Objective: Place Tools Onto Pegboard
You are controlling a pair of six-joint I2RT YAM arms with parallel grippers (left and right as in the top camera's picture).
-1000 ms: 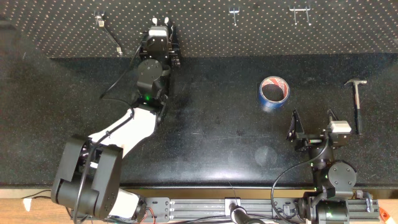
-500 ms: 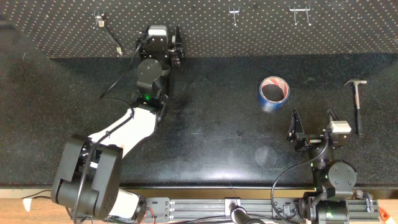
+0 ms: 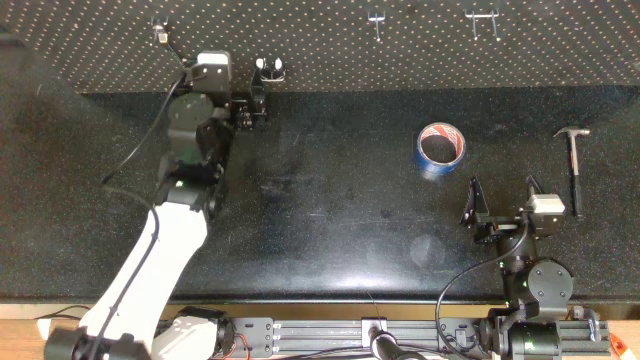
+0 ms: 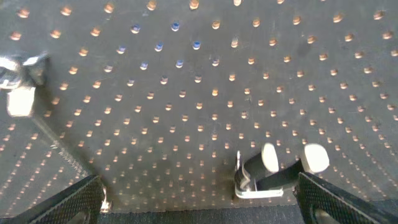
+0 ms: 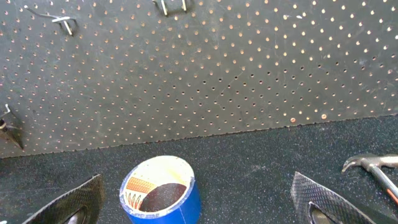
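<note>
Blue tape roll [image 3: 440, 147] and the hammer [image 3: 573, 168] lie on the black table [image 3: 330, 200], right side, well apart from the pegboard [image 3: 420, 45] and its bare hook [image 3: 377, 20]. Our right gripper [image 3: 500, 198] sits wide open and empty near the roll, so we'd drop one finger inside the ring and pinch its wall. Left gripper [image 4: 208, 202] is spread wide too, holding nothing, close to the board by a white-tipped piece [image 4: 280, 167]; we'd back it straight off. Loads of bare table in the middle, though the hammer's near the right edge

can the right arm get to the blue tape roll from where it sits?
Likely yes: blue tape roll stands just ahead of the right gripper, jaws open, nothing between; hammer lies off to the side.
</note>
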